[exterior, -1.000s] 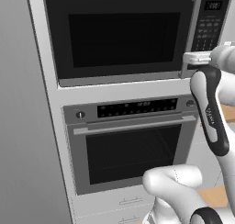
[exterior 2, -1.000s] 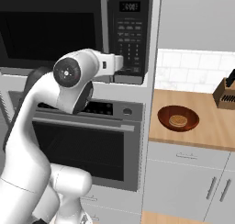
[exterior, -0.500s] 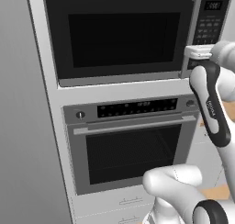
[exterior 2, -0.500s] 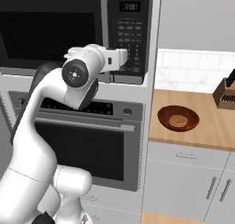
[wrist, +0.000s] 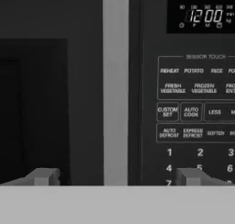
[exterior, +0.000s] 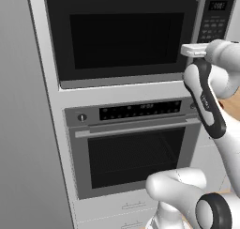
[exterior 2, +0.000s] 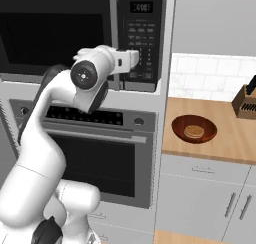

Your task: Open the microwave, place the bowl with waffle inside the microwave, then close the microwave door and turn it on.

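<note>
The two-finger tool (wrist: 114,176) is spread open, its tips either side of the long vertical grey bar handle (wrist: 114,85) of the shut black microwave door (exterior: 124,33). Farther right, the reddish-brown wooden bowl (exterior 2: 194,129) holding the golden waffle (exterior 2: 193,132) sits on the bench (exterior 2: 227,138).

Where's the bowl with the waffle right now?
In the right base view, the bowl sits on the wooden counter right of the oven, with the waffle inside it and the knife block further right.

Kitchen: built-in oven (exterior: 136,148), microwave (exterior: 126,33)
</note>
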